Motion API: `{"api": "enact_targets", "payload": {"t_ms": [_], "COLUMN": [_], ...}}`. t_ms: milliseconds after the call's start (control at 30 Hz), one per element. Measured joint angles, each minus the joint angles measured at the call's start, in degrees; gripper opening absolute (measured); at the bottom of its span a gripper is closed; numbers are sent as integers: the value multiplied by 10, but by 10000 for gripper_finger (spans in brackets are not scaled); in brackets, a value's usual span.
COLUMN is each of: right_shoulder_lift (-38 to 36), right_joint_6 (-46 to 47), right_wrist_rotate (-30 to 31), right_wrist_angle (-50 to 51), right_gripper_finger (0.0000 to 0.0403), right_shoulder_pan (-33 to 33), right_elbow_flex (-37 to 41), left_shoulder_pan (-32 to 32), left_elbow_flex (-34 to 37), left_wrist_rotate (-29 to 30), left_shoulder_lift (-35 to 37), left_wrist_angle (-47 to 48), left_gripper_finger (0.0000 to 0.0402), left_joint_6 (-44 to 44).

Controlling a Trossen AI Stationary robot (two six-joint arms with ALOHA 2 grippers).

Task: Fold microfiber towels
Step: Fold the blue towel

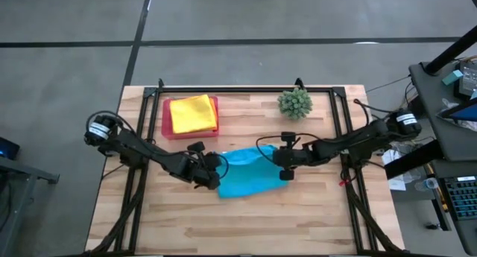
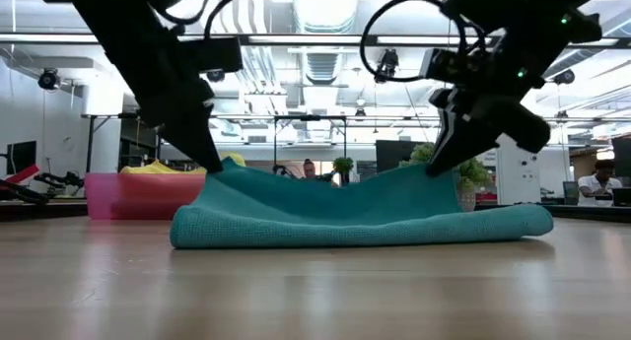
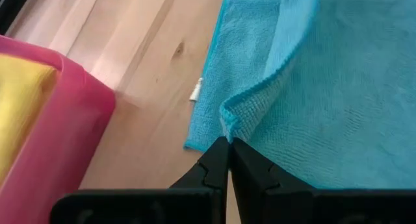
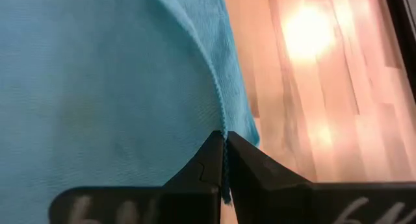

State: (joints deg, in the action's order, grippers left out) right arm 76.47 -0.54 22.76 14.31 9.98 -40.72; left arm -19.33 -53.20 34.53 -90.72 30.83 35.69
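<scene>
Spreading across the middle of the wooden counter (image 1: 246, 220), the turquoise microfiber towel (image 1: 250, 175) lies between both arms, its two upper corners lifted off the wood. The left pincer (image 1: 214, 170) is clamped on one corner and the right pincer (image 1: 281, 165) on the other. A yellow towel (image 1: 192, 112) rests in the pink tray (image 1: 167, 130), beside a spiky green plant ball (image 1: 295, 102); no writing is legible.

Two black jointed arms, looping black cables (white-ringed shoulders), wedge-shaped jaws

One camera looks straight down on the worktop (image 1: 246, 212); another sits level at its surface; both wrist cameras view the turquoise towel (image 1: 250, 175) closely.
</scene>
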Motion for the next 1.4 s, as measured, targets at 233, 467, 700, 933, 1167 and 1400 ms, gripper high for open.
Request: {"api": "enact_targets", "payload": {"t_ms": [233,467,700,933,1167,1400], "right_shoulder_lift": [35,50,43,41,26,19], "right_joint_6": [-1,10,13,24,44,59], "right_wrist_rotate": [1,4,4,4,-17,-28], "right_wrist_angle": [2,4,7,64,74,72], "right_gripper_finger": [8,20,77,129,145,132], "right_shoulder_pan": [-18,-34,-46,-48,-44,-28], "right_elbow_flex": [-6,-16,-28,-51,-51,-50], "left_shoulder_pan": [10,15,25,29,27,32], "left_elbow_flex": [11,34,41,41,41,41], "left_wrist_rotate": [0,0,42,75,-8,-39], "left_shoulder_lift": [-4,-4,-4,-1,-5,-26], "left_wrist_angle": [-10,-49,-51,-49,-63,-96], "left_gripper_finger": [0,11,86,143,147,130], "left_joint_6": [0,-3,4,10,5,-37]}}
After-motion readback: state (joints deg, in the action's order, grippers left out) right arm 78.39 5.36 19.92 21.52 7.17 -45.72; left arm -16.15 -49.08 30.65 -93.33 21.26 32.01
